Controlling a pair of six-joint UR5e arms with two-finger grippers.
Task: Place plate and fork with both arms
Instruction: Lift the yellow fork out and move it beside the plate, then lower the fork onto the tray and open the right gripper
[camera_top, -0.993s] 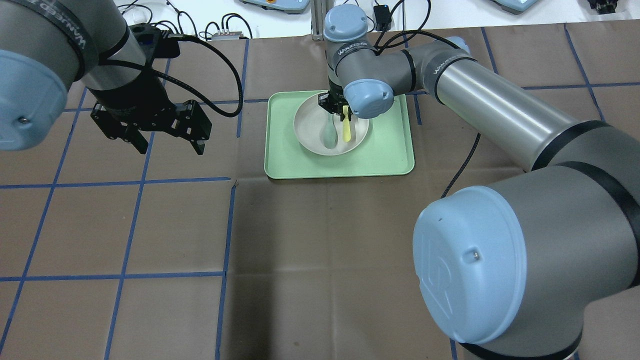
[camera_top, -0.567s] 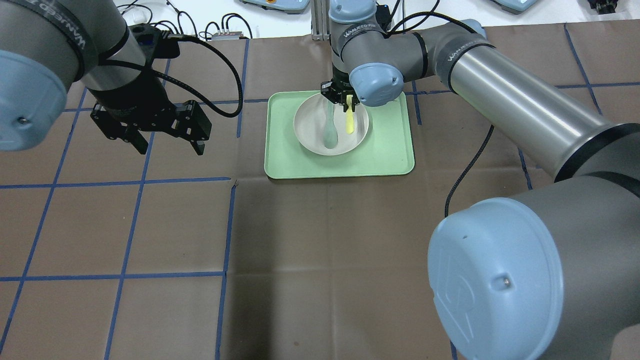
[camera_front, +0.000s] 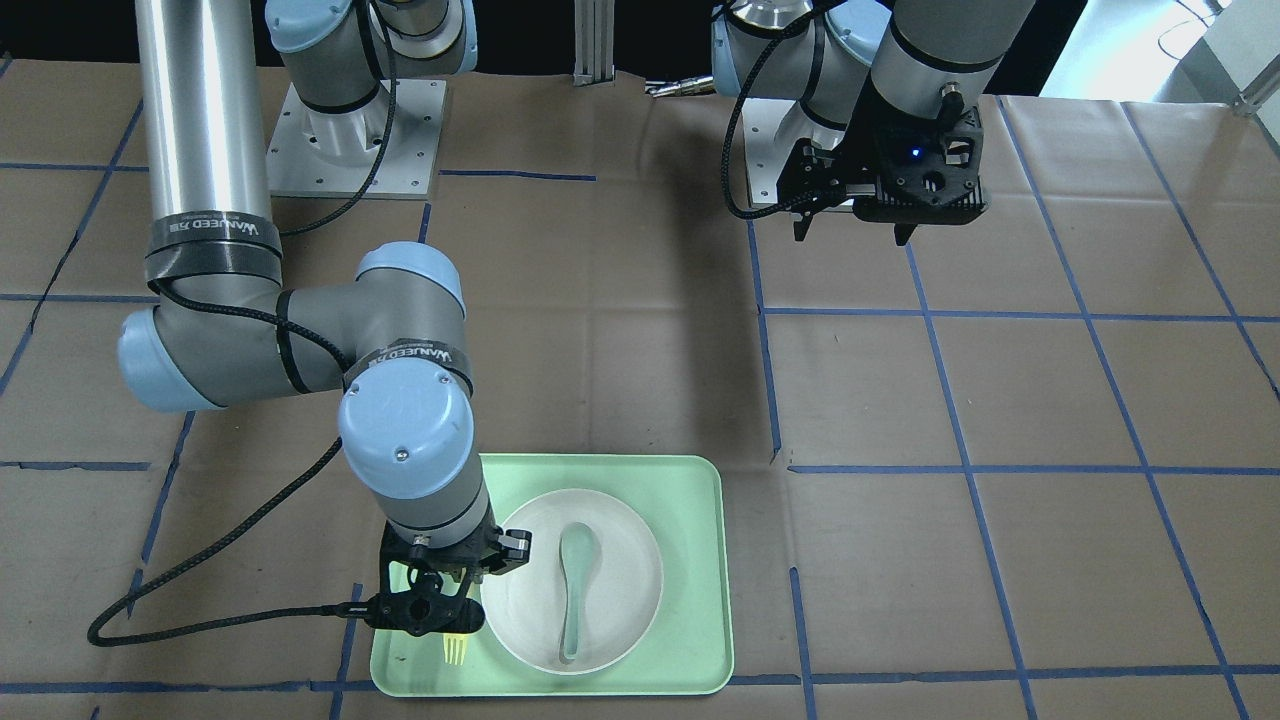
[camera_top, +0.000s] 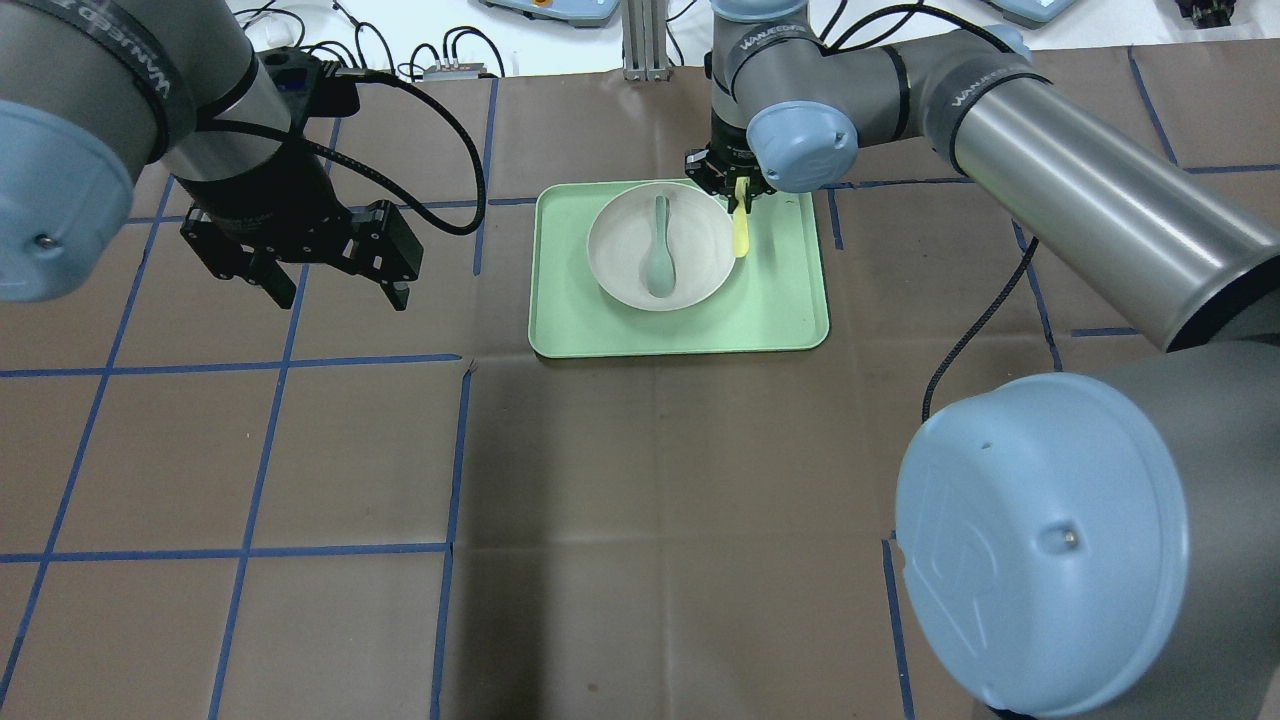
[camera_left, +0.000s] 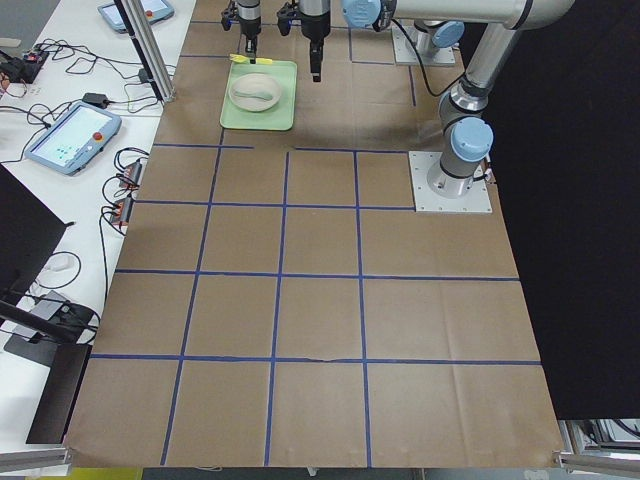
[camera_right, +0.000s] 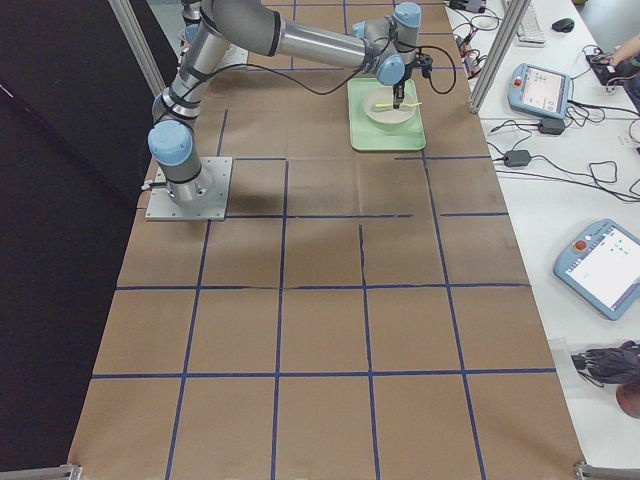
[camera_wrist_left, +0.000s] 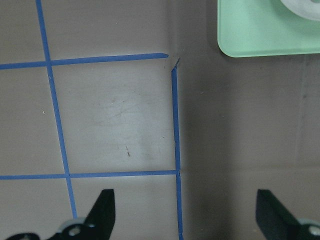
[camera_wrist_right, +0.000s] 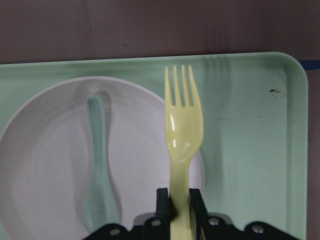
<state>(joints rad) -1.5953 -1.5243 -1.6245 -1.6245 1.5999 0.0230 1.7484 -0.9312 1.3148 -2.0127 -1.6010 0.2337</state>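
The off-white plate sits on the mint-green tray with a grey-green spoon in it. My right gripper is shut on the pale-yellow fork and holds it above the tray at the plate's right rim. In the right wrist view the fork points tines forward over the plate rim. In the front view the tines show below the right gripper. My left gripper is open and empty above the table, left of the tray. Its fingers frame bare paper.
Brown paper with blue tape lines covers the table. A cable hangs from the right arm. The tray's corner shows at the top of the left wrist view. Tablets and cables lie beyond the table's far edge.
My right gripper has lifted the fork out of the plate and carried it to the right, past the plate's rim. The spoon stays in the plate. The left arm has not moved.
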